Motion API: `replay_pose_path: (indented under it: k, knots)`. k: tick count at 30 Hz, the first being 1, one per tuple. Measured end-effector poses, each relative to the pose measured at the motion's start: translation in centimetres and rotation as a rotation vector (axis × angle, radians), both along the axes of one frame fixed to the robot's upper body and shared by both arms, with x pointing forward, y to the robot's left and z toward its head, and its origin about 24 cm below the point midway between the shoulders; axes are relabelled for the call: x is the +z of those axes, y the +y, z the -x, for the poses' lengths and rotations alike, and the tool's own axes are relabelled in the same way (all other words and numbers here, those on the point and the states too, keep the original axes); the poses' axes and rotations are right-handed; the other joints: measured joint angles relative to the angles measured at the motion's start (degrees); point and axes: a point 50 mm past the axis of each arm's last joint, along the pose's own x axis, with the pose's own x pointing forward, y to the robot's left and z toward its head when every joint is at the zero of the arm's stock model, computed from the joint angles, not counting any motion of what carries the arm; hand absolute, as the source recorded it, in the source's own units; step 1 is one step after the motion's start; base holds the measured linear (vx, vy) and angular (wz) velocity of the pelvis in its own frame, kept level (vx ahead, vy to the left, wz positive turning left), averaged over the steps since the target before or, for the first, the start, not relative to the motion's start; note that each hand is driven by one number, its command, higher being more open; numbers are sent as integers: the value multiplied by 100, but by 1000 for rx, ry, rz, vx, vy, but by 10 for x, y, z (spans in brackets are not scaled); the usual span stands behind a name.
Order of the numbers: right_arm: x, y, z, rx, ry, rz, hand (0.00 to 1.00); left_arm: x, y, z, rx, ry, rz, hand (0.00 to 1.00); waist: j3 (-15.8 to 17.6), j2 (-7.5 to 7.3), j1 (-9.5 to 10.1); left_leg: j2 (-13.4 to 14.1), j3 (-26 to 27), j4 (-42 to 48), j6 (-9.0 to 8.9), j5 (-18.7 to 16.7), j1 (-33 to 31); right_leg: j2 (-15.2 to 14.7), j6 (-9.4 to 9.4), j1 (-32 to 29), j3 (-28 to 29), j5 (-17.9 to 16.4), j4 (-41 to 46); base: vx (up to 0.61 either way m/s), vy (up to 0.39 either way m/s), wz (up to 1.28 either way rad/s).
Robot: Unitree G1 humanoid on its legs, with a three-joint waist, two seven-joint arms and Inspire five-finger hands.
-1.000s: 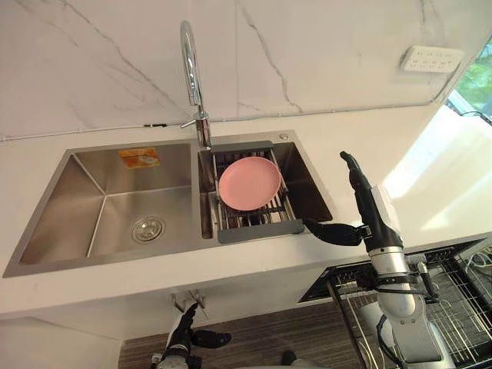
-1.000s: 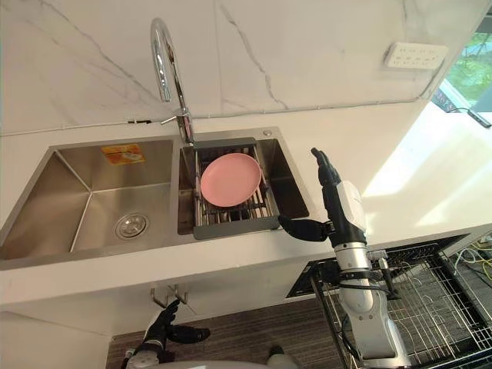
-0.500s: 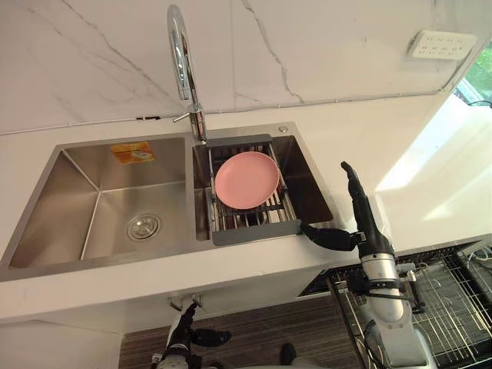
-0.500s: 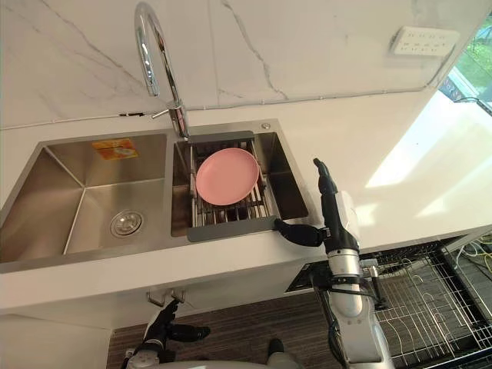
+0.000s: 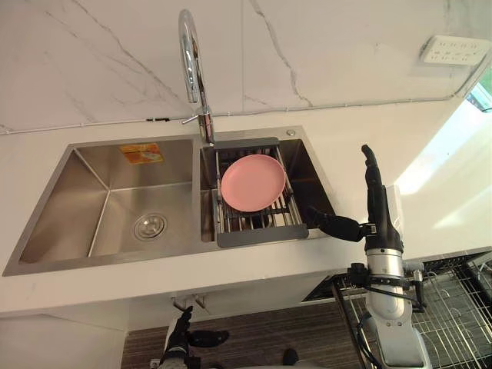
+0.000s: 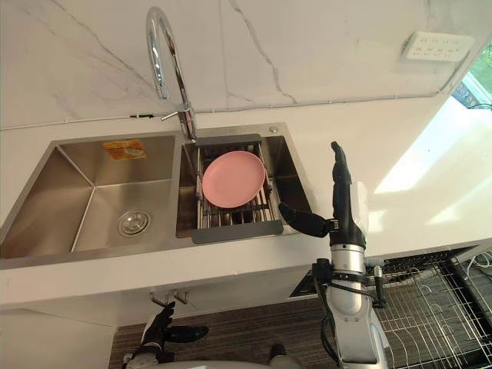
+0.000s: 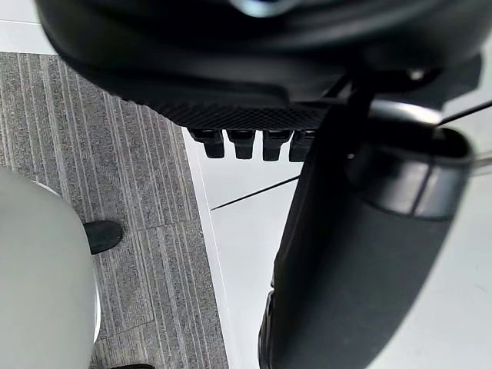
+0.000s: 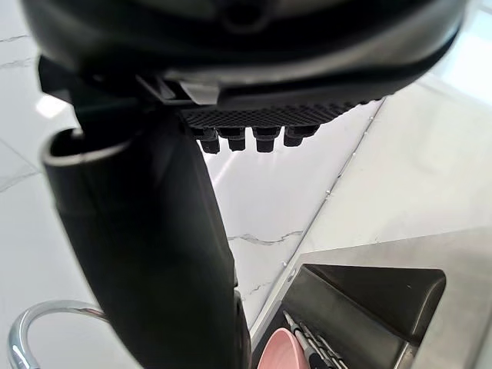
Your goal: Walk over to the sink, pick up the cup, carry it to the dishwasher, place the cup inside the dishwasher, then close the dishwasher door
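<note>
- As seen from head cam: steel sink (image 5: 108,207) w/ two basins set in white counter (image 5: 346,142); faucet (image 5: 190,58) at 12 o'clock, betw. basins.
- Pink plate (image 5: 252,182) resting on grey rack (image 5: 257,234) across basin at 3 o'clock. Basin under rack in shadow, hard to make out.
- R hand (image 5: 379,219) upright over counter at 3 o'clock of rack, just beside sink rim. Fingers (image 5: 370,165) straight, pressed together; thumb (image 5: 334,225) out toward 9 o'clock, near rack corner. Touching it or not: can't tell. Grips nothing.
- L hand (image 5: 183,332) low at 6–7 o'clock, below counter edge, partly cut off. Fingers straight, thumb out, empty. From own wrist cam, fingertips (image 7: 246,144) in a row over white cabinet front.
- Dishwasher rack (image 5: 453,304) out at 5 o'clock, bare wire, cut off by frame edge.
- Cup: place can't be told.
</note>
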Motion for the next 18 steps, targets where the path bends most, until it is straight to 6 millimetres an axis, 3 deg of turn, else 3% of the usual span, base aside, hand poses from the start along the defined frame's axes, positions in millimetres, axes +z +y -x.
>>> replay_pose_path:
  k: [8,18]
  knots:
    - [12,5,-17,99,-18,188,100,0,0,0,-7,0,8,100,0,-28,1,2,5,-51,-19,13,19,2,2,3,-11,1,0,-31,-9,0]
    - [3,16,-42,189,47,422,100,2,2,-2,-14,-12,5,100,42,-100,20,6,2,-129,-56,59,-40,7,4,-50,-83,2,-16,2,-2,2]
